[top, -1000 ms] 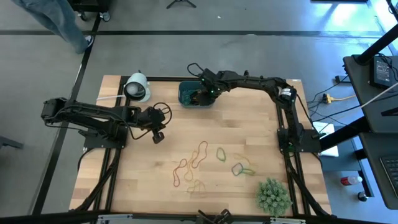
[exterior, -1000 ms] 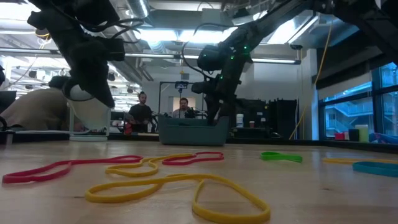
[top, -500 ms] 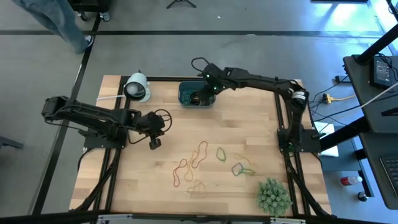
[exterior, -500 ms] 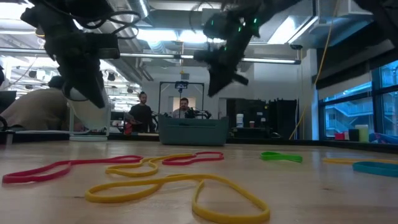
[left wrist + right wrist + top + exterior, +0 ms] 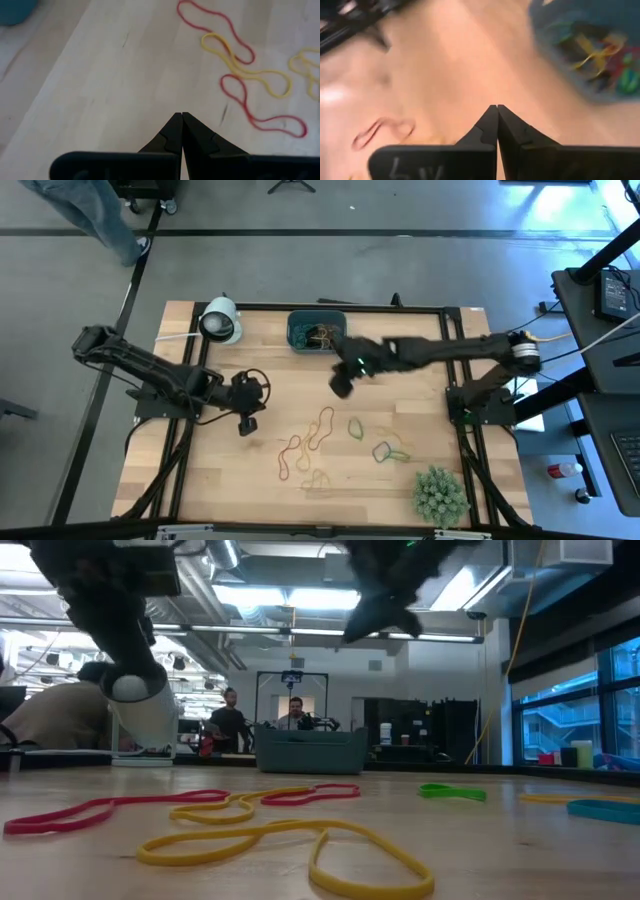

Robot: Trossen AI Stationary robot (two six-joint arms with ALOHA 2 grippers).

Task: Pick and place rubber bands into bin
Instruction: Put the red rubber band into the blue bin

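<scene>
The rubber bands (image 5: pixel 330 442) lay in two lots: a loose scatter of red, yellow, orange and green loops on the bare wooden surface (image 5: pixel 230 480), and a tangle already inside the teal bin (image 5: pixel 315 332) at the far edge. The scatter sat just ahead of the left pincer (image 5: pixel 247 426) and just below the right pincer (image 5: pixel 340 385) in the overhead view, so either arm was near enough to reach it.

The right pincer hung above the surface between the bin and the scatter, its fingers (image 5: pixel 495 125) pressed together with nothing between them. That suggested it carried no band and was placed to go for another loop.

The left pincer hovered beside the scatter, its fingers (image 5: pixel 181 131) likewise closed and empty, with red and yellow loops (image 5: pixel 235 75) ahead of it. It would need to open before taking one.

A white roll (image 5: pixel 220 320) and a spiky green plant (image 5: pixel 440 495) stood well clear of both.
</scene>
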